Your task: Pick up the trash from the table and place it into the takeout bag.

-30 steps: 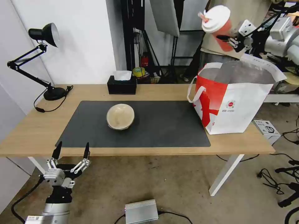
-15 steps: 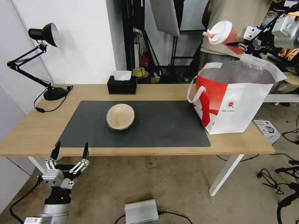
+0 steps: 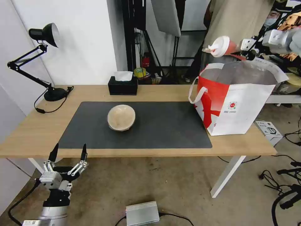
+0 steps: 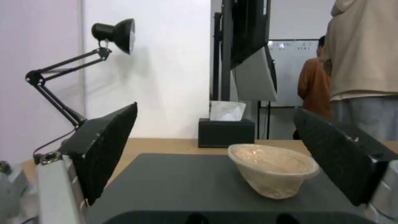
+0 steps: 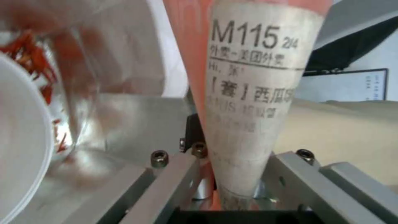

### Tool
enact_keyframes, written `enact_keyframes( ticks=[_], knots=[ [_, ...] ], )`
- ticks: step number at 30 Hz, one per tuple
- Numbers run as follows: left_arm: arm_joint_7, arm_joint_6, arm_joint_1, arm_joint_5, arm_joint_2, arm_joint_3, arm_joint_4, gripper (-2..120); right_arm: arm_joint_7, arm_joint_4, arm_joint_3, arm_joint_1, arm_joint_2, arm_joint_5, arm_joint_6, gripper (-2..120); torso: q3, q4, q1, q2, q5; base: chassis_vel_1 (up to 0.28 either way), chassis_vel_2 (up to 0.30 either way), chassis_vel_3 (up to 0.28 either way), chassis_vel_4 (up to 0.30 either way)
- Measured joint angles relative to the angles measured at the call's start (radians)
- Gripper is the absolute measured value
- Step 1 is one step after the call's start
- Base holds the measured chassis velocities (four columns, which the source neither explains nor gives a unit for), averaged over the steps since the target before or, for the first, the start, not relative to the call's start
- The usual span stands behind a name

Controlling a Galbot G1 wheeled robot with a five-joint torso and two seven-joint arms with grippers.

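Note:
My right gripper point(image 3: 239, 52) is shut on the red drink cup point(image 3: 224, 46), which lies tipped on its side, white lid pointing left, just above the open takeout bag point(image 3: 238, 103). In the right wrist view the labelled cup point(image 5: 248, 93) sits between the fingers point(image 5: 176, 174), above the bag's foil lining point(image 5: 124, 118) and a white bowl point(image 5: 18, 140) with red scraps beside it. The round tan container point(image 3: 121, 117) rests on the dark mat point(image 3: 163, 128) of the table point(image 3: 40, 128). My left gripper point(image 3: 68, 153) hangs open in front of the table's front edge, facing the container point(image 4: 273, 169).
A black tissue box point(image 3: 123, 85) stands at the table's back edge, and a black desk lamp point(image 3: 44, 34) at the back left. A person stands behind the bag. Cables, a silver box point(image 3: 142, 213) and a small carton point(image 3: 266, 128) lie on the floor.
My right gripper has carried the cup down and farther back toward the bag's opening, tipping it more sideways. The left gripper has shifted slightly.

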Motion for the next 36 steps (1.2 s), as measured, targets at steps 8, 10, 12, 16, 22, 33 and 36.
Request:
enact_keyframes(
  ticks=[8,10,12,16,22,33,36],
  knots=[
    [0.0,-0.002,-0.007,0.001,-0.009,0.007,-0.002,100,-0.013,-0.051,0.026,-0.05,0.006,-0.037,0.033,4,0.0,-0.0001,0.0,0.0,0.0,0.0,0.0,0.0,0.0],
    [0.0,-0.001,-0.008,0.002,-0.01,0.008,-0.002,100,-0.013,-0.054,0.03,-0.057,0.007,-0.04,0.034,4,0.0,-0.0002,0.0,0.0,0.0001,0.0,0.0,0.0,0.0],
    [0.0,0.001,-0.01,0.003,-0.011,0.009,-0.003,100,-0.013,-0.065,0.043,-0.078,0.007,-0.054,0.038,4,0.0,-0.0001,0.0,0.0,0.0,0.0,0.0,0.0,0.0],
    [0.0,0.003,-0.011,0.004,-0.01,0.009,-0.003,100,-0.011,-0.087,0.062,-0.102,0.013,-0.076,0.054,4,0.0,-0.0001,0.0,0.0,0.0001,0.0,0.0,0.0,0.0],
    [0.0,0.004,-0.01,0.006,-0.013,0.009,-0.003,100,-0.007,-0.108,0.075,-0.116,0.019,-0.095,0.063,4,0.0,0.0,0.0,0.0,0.0,0.0,0.0,0.0,0.0],
    [0.001,0.003,-0.006,0.011,-0.021,0.011,0.0,100,0.006,-0.149,0.093,-0.122,0.029,-0.127,0.083,7,0.0,-0.0001,0.0,0.0,0.0,0.0,0.0,0.0,0.0],
    [0.001,0.002,-0.006,0.012,-0.023,0.011,0.0,100,0.012,-0.149,0.094,-0.122,0.031,-0.127,0.083,21,0.0,0.0,0.0,0.0,0.0,0.0,0.0,0.0,0.0]
  ],
)
